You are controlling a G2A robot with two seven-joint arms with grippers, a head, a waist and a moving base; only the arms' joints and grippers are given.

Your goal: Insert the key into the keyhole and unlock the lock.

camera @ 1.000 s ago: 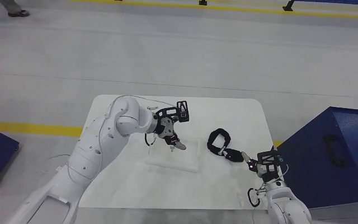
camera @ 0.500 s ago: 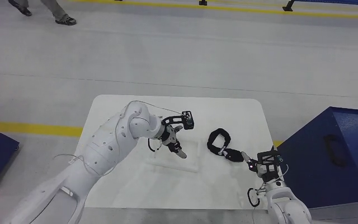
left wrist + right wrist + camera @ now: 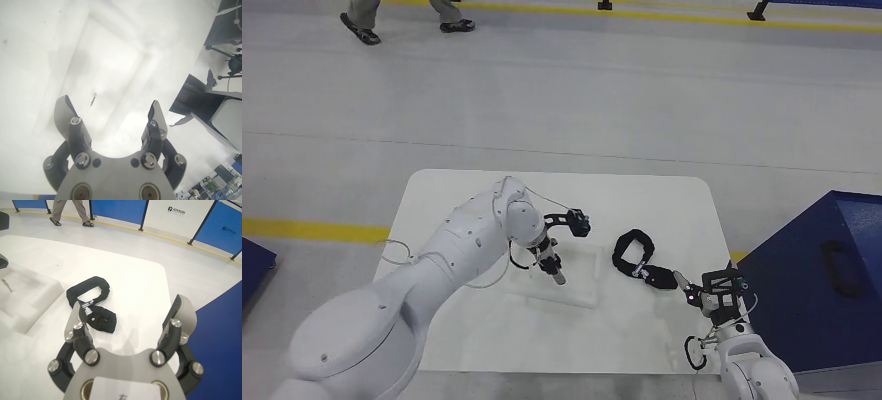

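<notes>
A small silver key (image 3: 93, 99) stands in a white foam tray (image 3: 580, 292); the same key (image 3: 6, 285) appears far off in the right wrist view. My left gripper (image 3: 110, 101) hovers over the tray just above the key, open with nothing between its fingers; the top view has it (image 3: 556, 272) over the tray's middle. The lock (image 3: 634, 257) is a black sleeved chain loop lying right of the tray, its shiny metal cylinder (image 3: 87, 309) facing my right gripper (image 3: 127, 302). That gripper is open, just short of the lock's near end.
The round-cornered white table (image 3: 662, 200) carries the tray and lock. A dark blue bin (image 3: 832, 280) stands close off the table's right edge, next to the right arm. Bare tabletop lies behind and in front of the lock.
My left arm has swung its elbow forward and turned its wrist, bringing the gripper slightly rightward and lower over the tray. The right arm and lock have not moved.
</notes>
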